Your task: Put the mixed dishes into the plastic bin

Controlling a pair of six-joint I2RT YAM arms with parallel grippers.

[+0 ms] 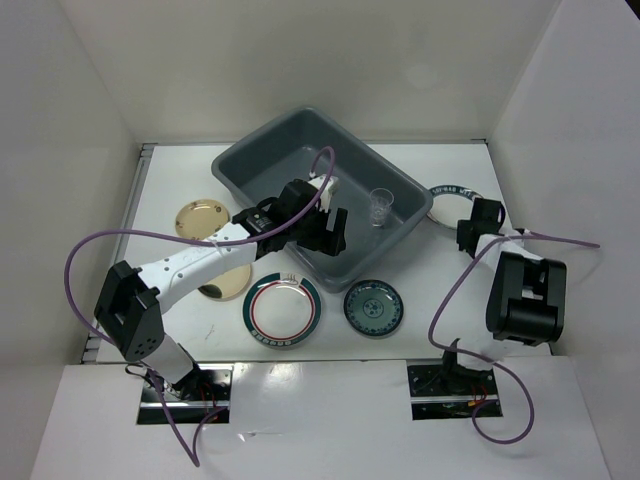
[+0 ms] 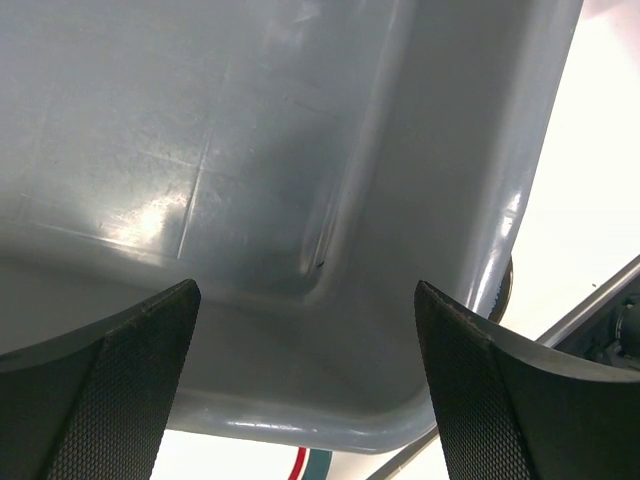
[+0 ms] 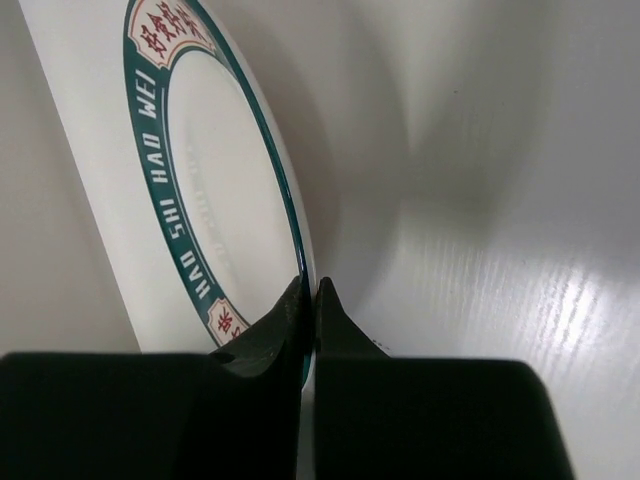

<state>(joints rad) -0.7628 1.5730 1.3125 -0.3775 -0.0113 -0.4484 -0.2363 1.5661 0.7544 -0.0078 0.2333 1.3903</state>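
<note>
The plastic bin (image 1: 262,162) is a dark grey tub at the table's middle back, with a small clear cup (image 1: 382,208) upright inside near its right wall. My left gripper (image 1: 333,238) hovers open over the bin's near part; in the left wrist view (image 2: 305,300) only the bin floor (image 2: 250,150) lies between its fingers (image 2: 110,390). Right of the bin, my right gripper (image 1: 463,230) is shut on the rim of the white plate with a dark patterned rim (image 1: 447,192); in the right wrist view the jaws (image 3: 310,290) pinch that plate's (image 3: 200,180) edge.
In front of the bin lie a white plate with a red-and-green rim (image 1: 283,310) and a small dark teal plate (image 1: 373,307). One gold plate (image 1: 201,218) sits left of the bin, another (image 1: 228,287) partly under the left arm. White walls enclose the table.
</note>
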